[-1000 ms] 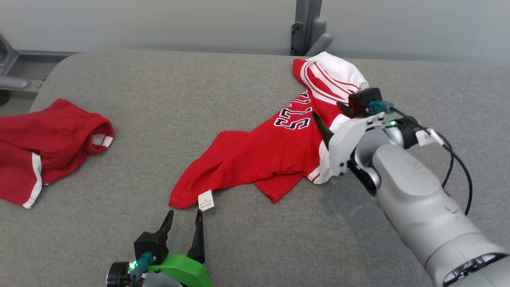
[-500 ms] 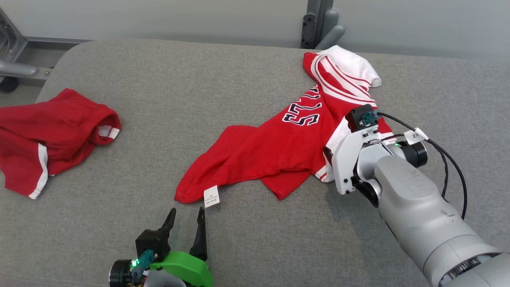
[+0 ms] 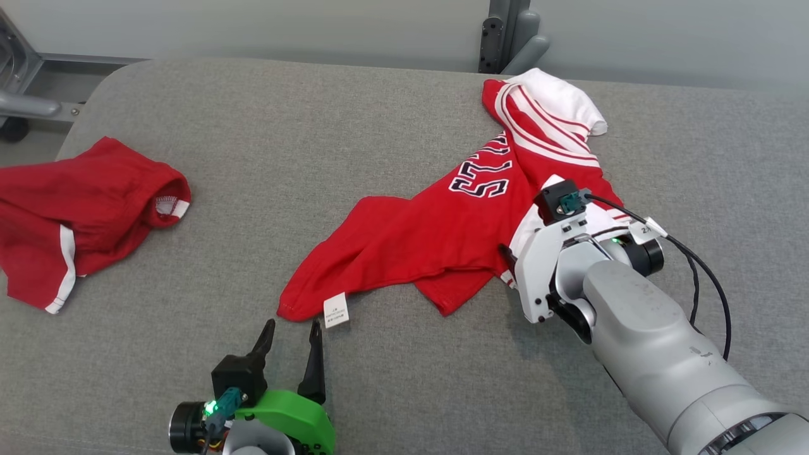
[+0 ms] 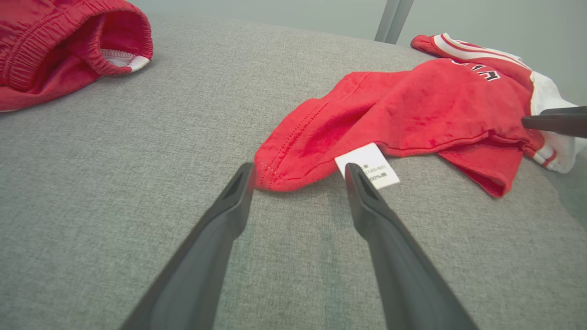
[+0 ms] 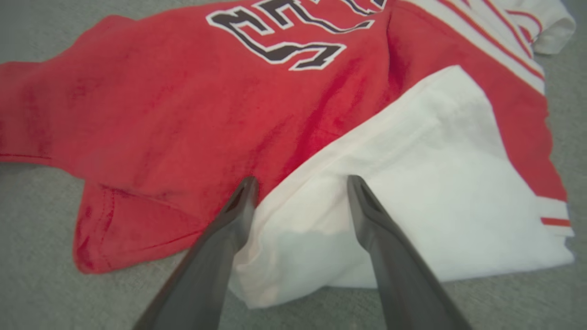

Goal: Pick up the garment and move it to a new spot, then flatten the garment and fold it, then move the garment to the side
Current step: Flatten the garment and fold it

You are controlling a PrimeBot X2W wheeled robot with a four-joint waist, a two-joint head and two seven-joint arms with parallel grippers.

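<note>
1. Position. The jersey [image 3: 442,234] lay crumpled on the padded table [image 3: 253,126], on the table's right half and running from its far edge toward its middle. A second red garment [image 3: 82,215] lay at the table's left end, well apart from the jersey.

2. Handling, as I judged it. The jersey was light, soft knit cloth with no stiffness. It would drape and sag from any single hold, and stacked layers could slide on each other. It was not fragile. A pinch had to close on a hem or seam, since loose cloth would slip out.

3. Hold points. My left gripper [image 3: 292,323], jaws wide and holding nothing, rested at the table's near edge, aimed at the hem corner [image 4: 275,169] beside the care label [image 3: 335,309]. My right gripper [image 5: 301,179], jaws also wide, stood over the white sleeve [image 5: 412,183] where it met the red body. I could not tell whether its tips touched the cloth. Those two points suited a two-handed lift.

4. Appearance. The body was red, with dark white-edged lettering [image 3: 480,180], white sleeves and red-and-white stripes. One sleeve was folded over the body, and the lower hem was doubled under.
</note>
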